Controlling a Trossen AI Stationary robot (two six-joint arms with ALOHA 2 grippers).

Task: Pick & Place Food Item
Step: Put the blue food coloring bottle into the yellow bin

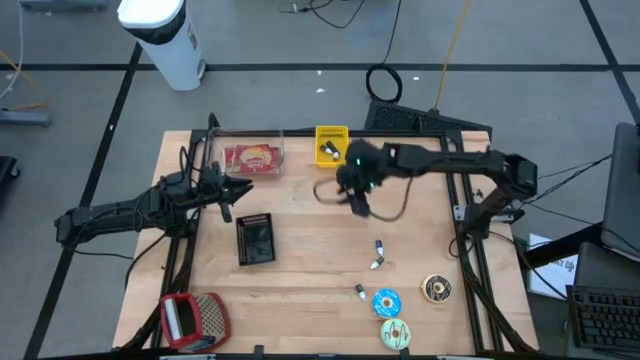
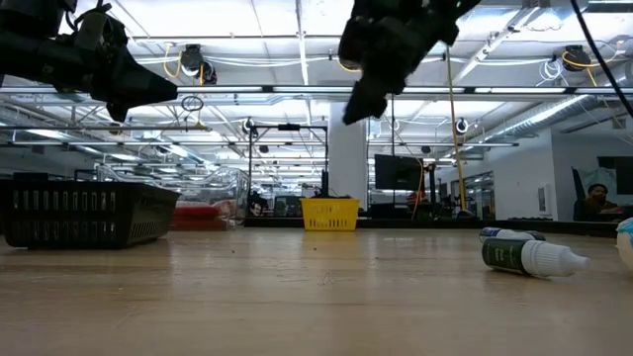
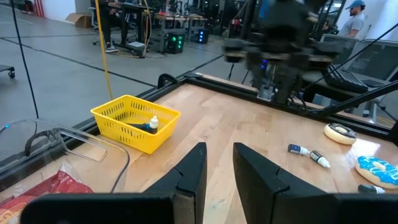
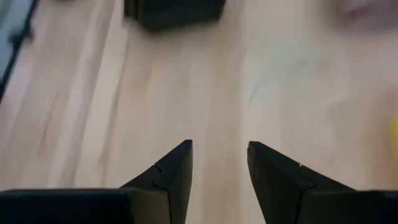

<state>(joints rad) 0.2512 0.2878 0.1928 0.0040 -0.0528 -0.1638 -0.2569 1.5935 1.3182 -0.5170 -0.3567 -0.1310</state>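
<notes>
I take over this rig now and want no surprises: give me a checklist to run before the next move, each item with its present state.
1. Right gripper open, nothing held: ok.
2. Left gripper open, nothing held: ok.
3. Right gripper above a food item: not ok, only bare table beneath.
4. Doughnuts unobstructed at the table's near right: ok.
5. Yellow basket has room: cannot tell; it already holds two small bottles.

A black basket and three dropper bottles lie apart on the table.
</notes>
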